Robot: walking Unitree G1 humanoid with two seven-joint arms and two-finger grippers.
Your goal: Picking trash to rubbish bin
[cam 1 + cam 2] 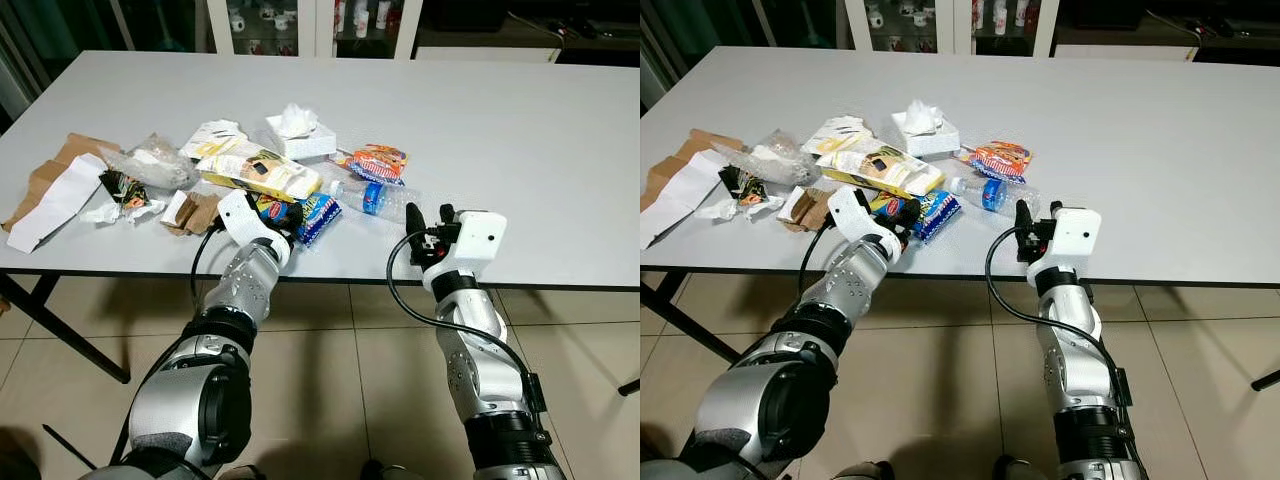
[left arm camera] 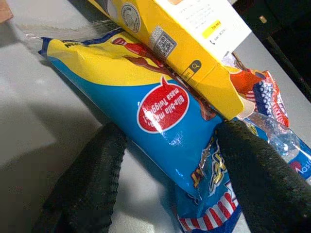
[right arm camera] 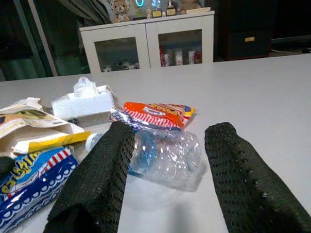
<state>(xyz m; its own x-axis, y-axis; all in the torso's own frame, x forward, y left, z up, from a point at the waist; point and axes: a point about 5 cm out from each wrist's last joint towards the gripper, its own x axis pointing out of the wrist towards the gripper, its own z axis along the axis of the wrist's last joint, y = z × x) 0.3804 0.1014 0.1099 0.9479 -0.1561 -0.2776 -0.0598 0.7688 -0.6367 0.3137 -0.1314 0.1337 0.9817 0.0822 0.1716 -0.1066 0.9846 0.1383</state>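
Observation:
Trash lies in a heap on the grey table. My left gripper is open, and its fingers straddle the near end of a blue and yellow snack bag. A yellow and white carton lies partly over that bag. My right gripper is open near the table's front edge. It points at a crushed clear plastic bottle with a blue label, which lies a little beyond its fingertips. An orange and red snack packet sits behind the bottle.
A white tissue box, a clear plastic bag, crumpled wrappers and brown and white paper lie at the left. A black table leg stands on the tiled floor. A white cabinet is beyond the table.

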